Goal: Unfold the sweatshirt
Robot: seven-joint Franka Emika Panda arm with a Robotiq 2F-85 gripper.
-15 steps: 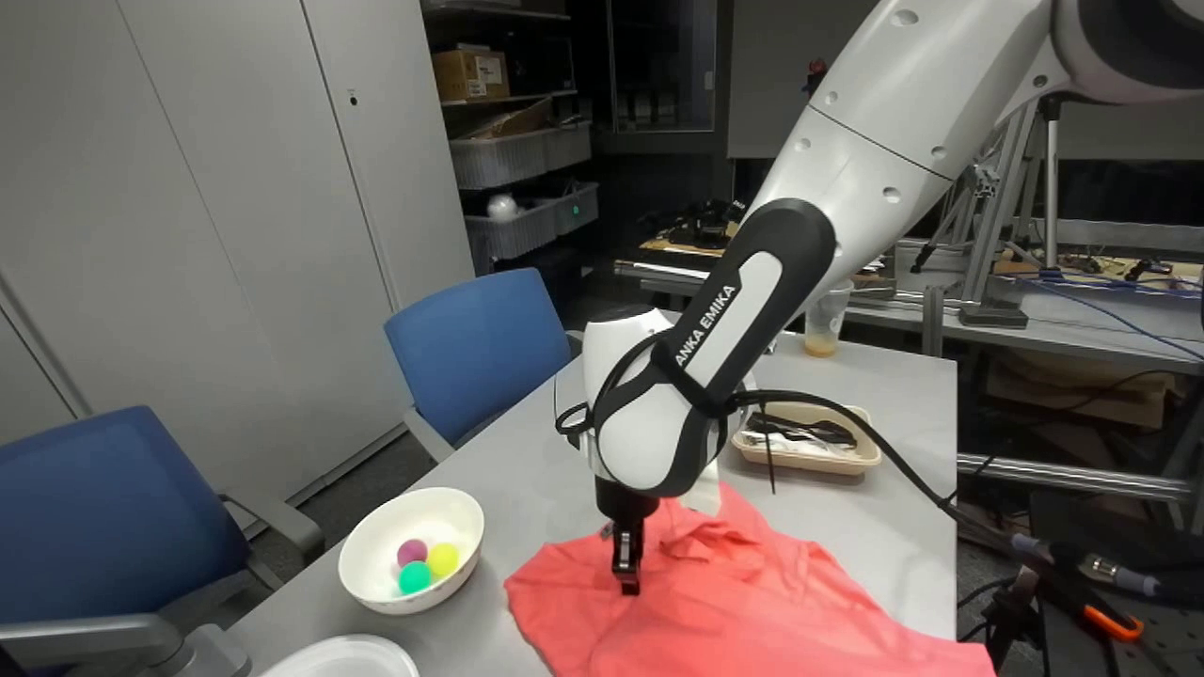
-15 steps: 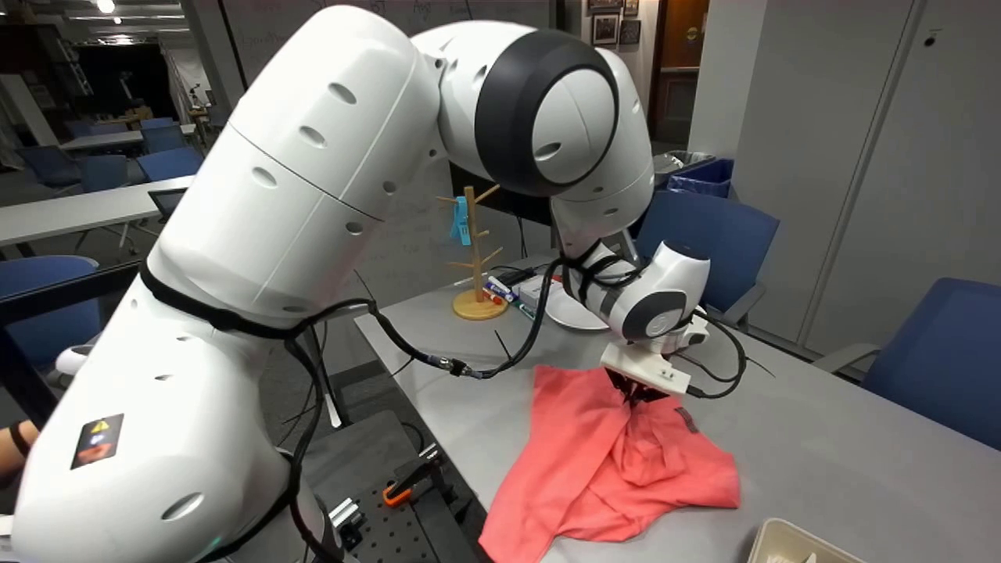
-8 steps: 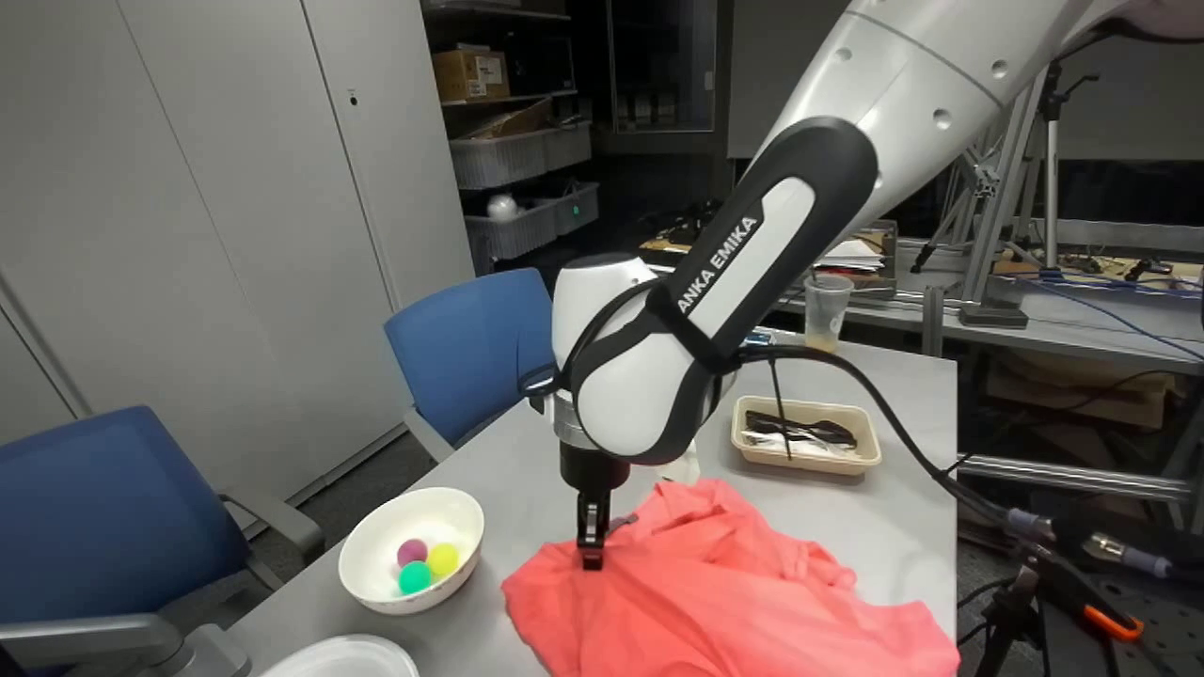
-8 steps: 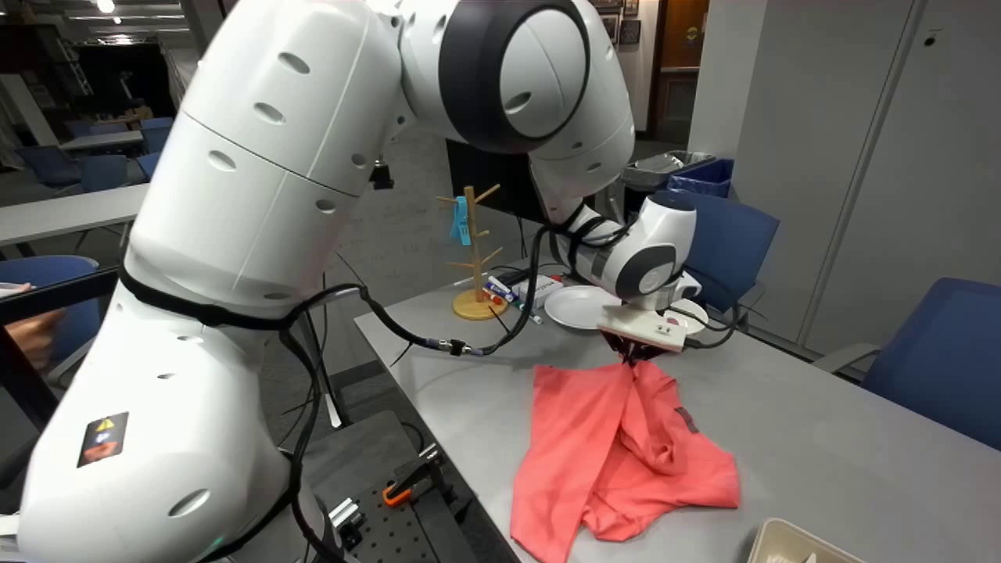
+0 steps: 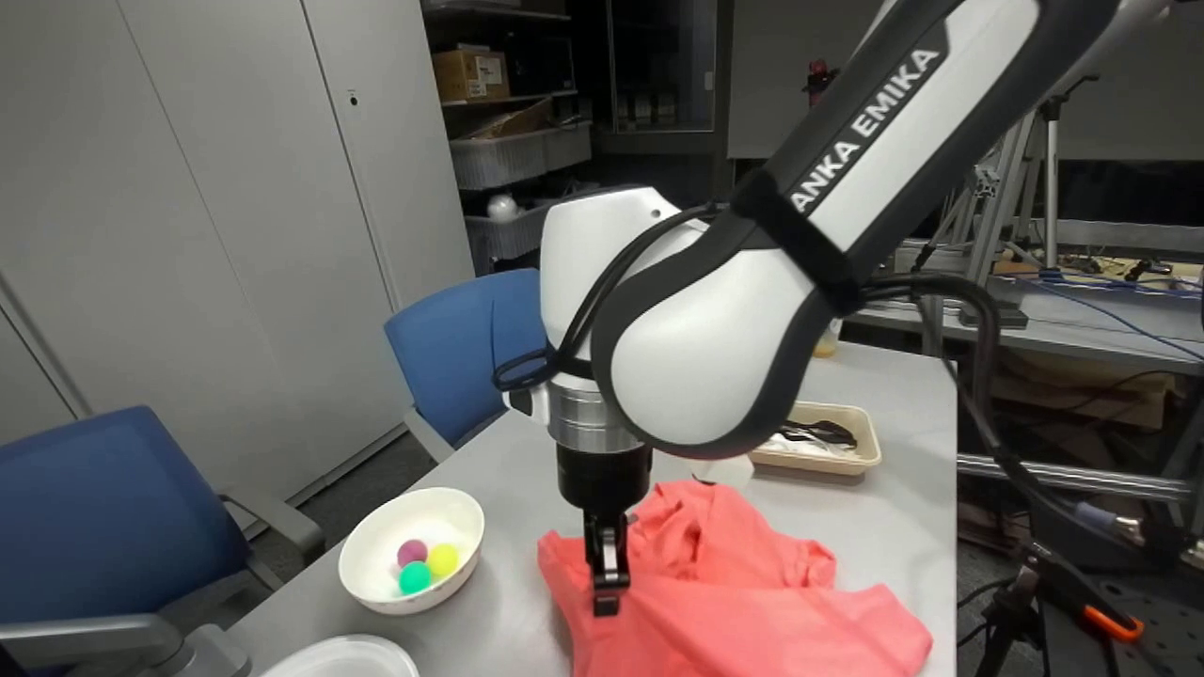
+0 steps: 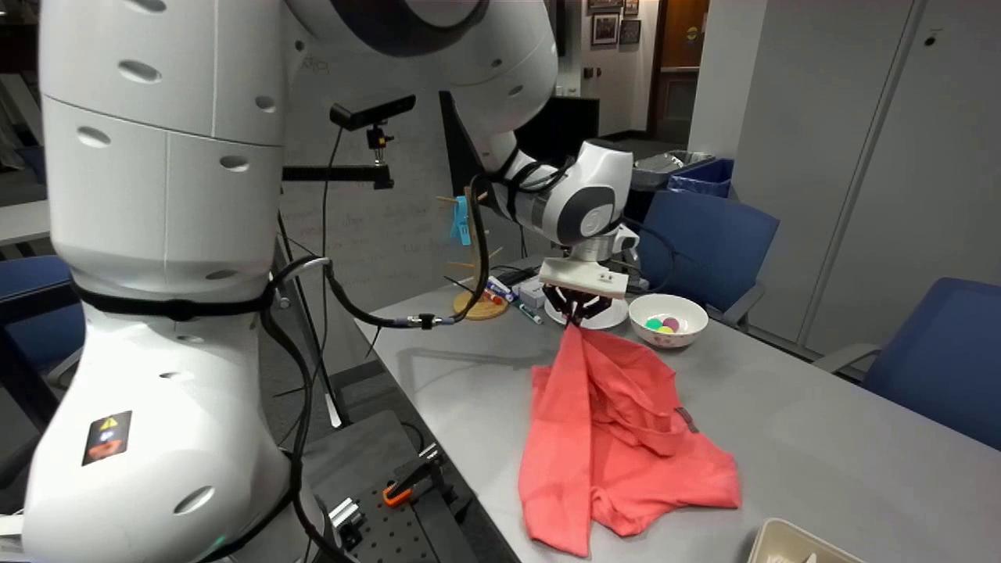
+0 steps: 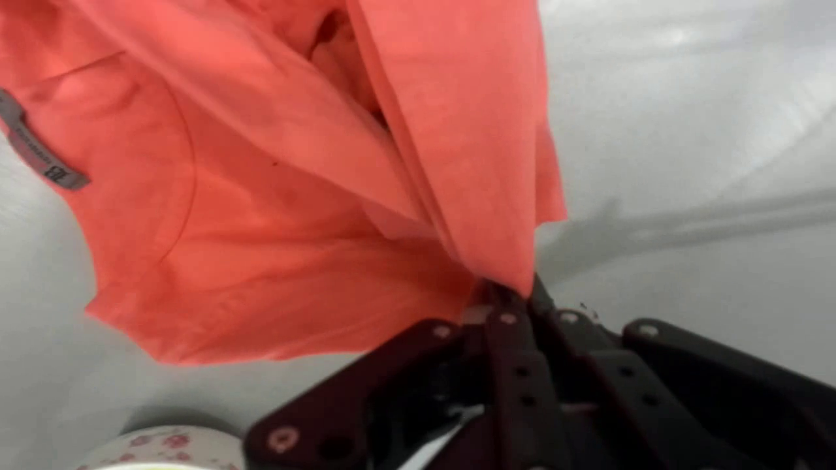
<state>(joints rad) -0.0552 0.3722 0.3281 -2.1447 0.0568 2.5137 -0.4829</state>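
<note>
Near the tabletop (image 6: pixel 829 438) edge closest to the arm's shoulder (image 6: pixel 203 438) lies the sweatshirt (image 6: pixel 633 446), bunched, one raised fold nipped in my pincer (image 7: pixel 524 297), so I should draw it low and slowly toward the corner by the wooden stand (image 6: pixel 485 306), letting layers part.

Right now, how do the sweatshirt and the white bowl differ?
The sweatshirt is a rumpled coral garment; the white bowl is round, with a floral print outside. The sweatshirt spreads much larger than the bowl. The gripper holds part of the sweatshirt raised, while the bowl stands upright, ungripped, holding three small balls. Both rest on the gray table, the sweatshirt only partly.
</note>
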